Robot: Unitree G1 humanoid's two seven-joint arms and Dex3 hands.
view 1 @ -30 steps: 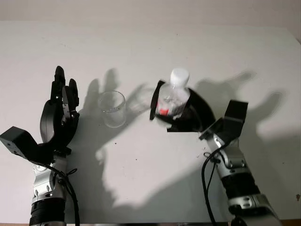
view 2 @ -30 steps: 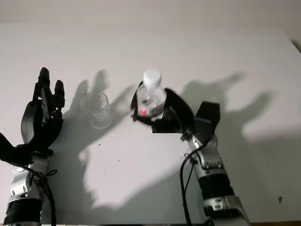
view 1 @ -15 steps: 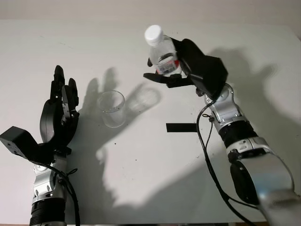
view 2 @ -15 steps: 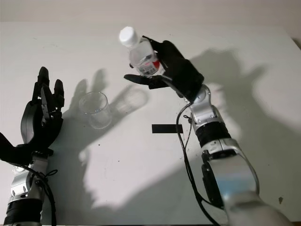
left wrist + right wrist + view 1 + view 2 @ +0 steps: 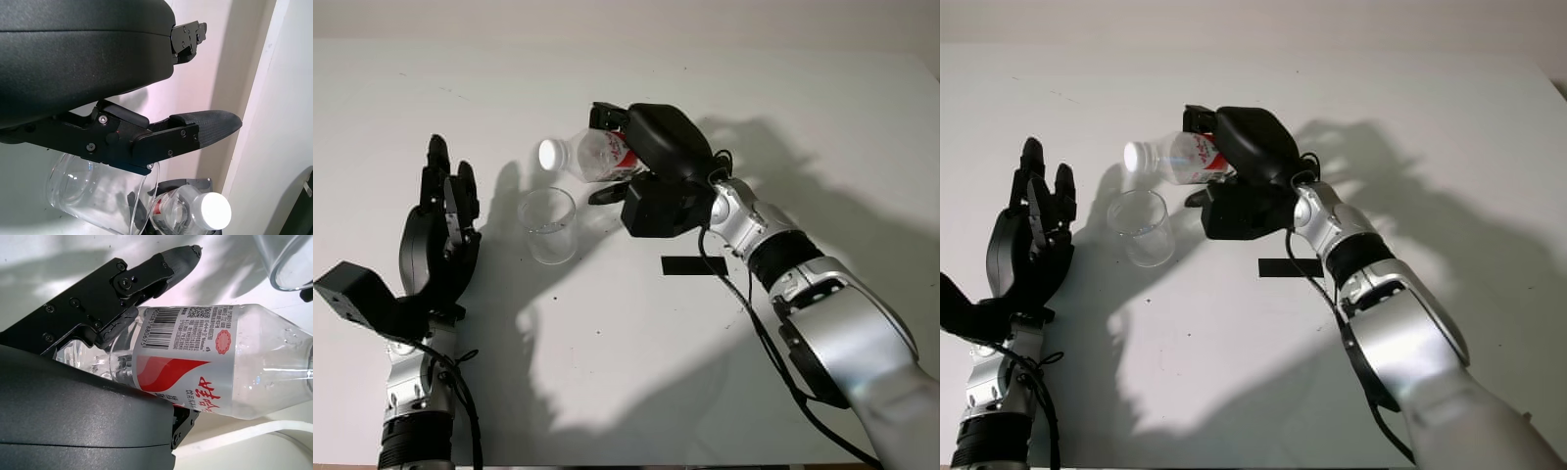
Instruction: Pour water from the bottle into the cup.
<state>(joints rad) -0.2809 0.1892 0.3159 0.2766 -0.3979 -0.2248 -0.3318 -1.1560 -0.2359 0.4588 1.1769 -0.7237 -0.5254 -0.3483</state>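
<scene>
My right hand [image 5: 641, 157] is shut on a clear plastic bottle [image 5: 592, 157] with a red and white label and a white cap [image 5: 549, 154]. The bottle lies tipped almost on its side in the air, cap pointing left, just above and behind the cup's rim. The label and barcode [image 5: 195, 352] show close up in the right wrist view. The clear cup [image 5: 547, 225] stands upright on the white table [image 5: 607, 372], left of centre. My left hand [image 5: 438, 240] is open, held upright to the left of the cup and apart from it. The cup [image 5: 93, 196] and the capped bottle [image 5: 195, 213] appear beyond its fingers.
A short strip of black tape [image 5: 688, 265] lies on the table to the right of the cup, under my right forearm. Strong shadows of both hands fall across the white surface.
My right hand lifted the bottle off the tape mark, carried it left, then tipped it from upright to nearly level with its cap just behind the cup. The left hand stayed put.
</scene>
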